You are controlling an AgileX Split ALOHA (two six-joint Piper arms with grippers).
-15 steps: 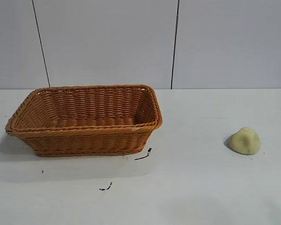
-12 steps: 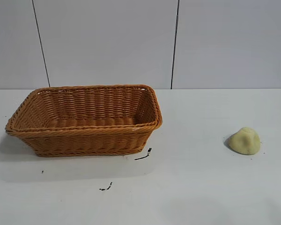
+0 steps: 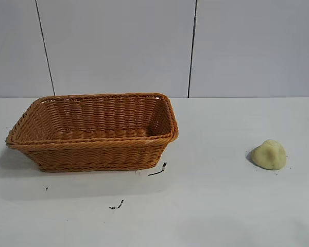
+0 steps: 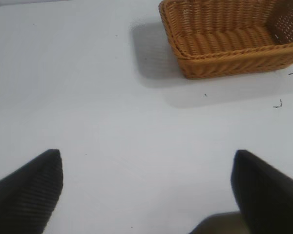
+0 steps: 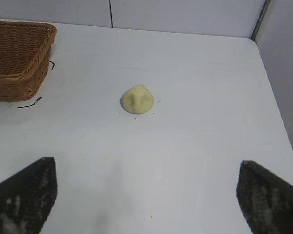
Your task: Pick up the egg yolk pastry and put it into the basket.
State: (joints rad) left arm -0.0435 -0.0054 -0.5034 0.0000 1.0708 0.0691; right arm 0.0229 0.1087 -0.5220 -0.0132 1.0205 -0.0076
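Both grippers stand wide open and hold nothing. Right gripper [image 5: 146,195] hangs over bare white table [image 5: 205,161], its two dark fingers [image 5: 24,200] spread far apart at the edges of its wrist view, with one egg yolk pastry [image 5: 137,99] lying on the table ahead of them, apart from both fingers. Left gripper [image 4: 146,192] hangs likewise over bare table, its two dark fingers [image 4: 27,192] far apart, with one basket [image 4: 234,39] farther off ahead of it.

From the exterior view neither arm shows. The single pastry [image 3: 269,154], a pale yellow dome with a dented top, sits on the table at that view's right, well apart from the basket [image 3: 92,131]. That one orange-brown wicker basket stands upright at the left, and nothing can be seen inside it. Two small dark scraps [image 3: 158,171] lie on the table before the basket, one just beside its near right corner and one farther forward. A pale panelled wall [image 3: 118,46] with two dark vertical seams stands behind the table.
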